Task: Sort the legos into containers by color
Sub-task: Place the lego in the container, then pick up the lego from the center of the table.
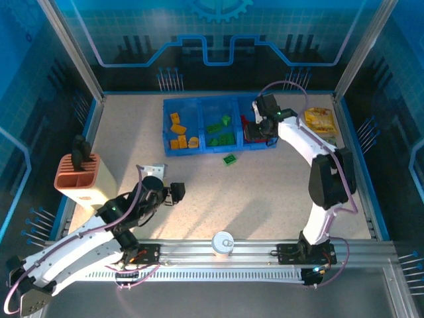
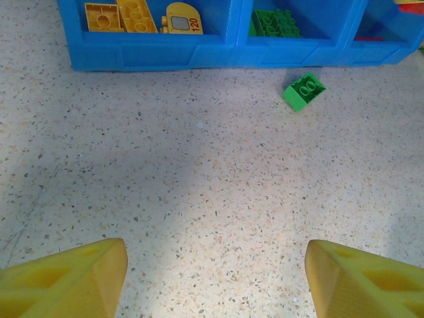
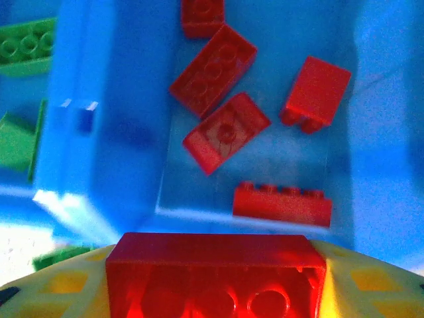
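White shells with black joints are seen on both arms, the left arm (image 1: 73,248) at seven o'clock of the overhead view and the right arm (image 1: 301,142) at three o'clock. Lilac cables (image 1: 285,83) are looped along each. The left wrist's fingers (image 2: 66,281) are moulded as yellow wedges with hollowed triangular pockets.

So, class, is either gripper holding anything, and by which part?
The right gripper clamps a red studded plastic brick by its two opposite ends, over the blue plastic tray. The left gripper is open and empty.
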Robot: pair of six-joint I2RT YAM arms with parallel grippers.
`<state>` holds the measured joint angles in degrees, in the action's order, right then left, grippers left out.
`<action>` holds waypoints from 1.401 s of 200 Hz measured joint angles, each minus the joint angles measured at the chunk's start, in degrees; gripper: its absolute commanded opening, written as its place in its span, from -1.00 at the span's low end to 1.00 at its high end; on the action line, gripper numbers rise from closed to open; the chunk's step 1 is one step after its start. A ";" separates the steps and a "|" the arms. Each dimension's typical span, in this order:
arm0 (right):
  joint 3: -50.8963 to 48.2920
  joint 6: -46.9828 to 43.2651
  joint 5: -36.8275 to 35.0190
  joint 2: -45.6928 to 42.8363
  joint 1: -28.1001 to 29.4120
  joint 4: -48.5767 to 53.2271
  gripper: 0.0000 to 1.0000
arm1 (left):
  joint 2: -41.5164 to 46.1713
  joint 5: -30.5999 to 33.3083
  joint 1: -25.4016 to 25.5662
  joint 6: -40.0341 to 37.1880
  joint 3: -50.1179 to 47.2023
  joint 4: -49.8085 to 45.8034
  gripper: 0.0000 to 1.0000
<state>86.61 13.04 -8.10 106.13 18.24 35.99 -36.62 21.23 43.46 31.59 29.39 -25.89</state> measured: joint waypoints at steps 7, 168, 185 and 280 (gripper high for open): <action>1.29 0.35 0.07 1.66 -0.22 0.24 0.09 | 1.16 0.00 0.00 0.04 0.00 -0.63 0.44; -7.26 1.27 -4.04 -10.25 12.79 -3.93 0.99 | 6.49 0.22 0.00 1.51 -1.25 -5.16 0.44; -9.22 0.35 -2.10 -9.88 14.40 -4.55 0.99 | 6.49 0.20 0.00 1.53 -1.27 -5.16 0.44; -7.54 -1.51 -0.90 6.14 17.44 -2.23 0.99 | 5.55 -0.02 0.00 1.53 -1.44 -4.76 0.44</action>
<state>79.07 11.53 -8.99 112.27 35.68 33.76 -31.07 21.21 43.46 33.12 27.94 -30.65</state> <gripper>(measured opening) 0.996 0.719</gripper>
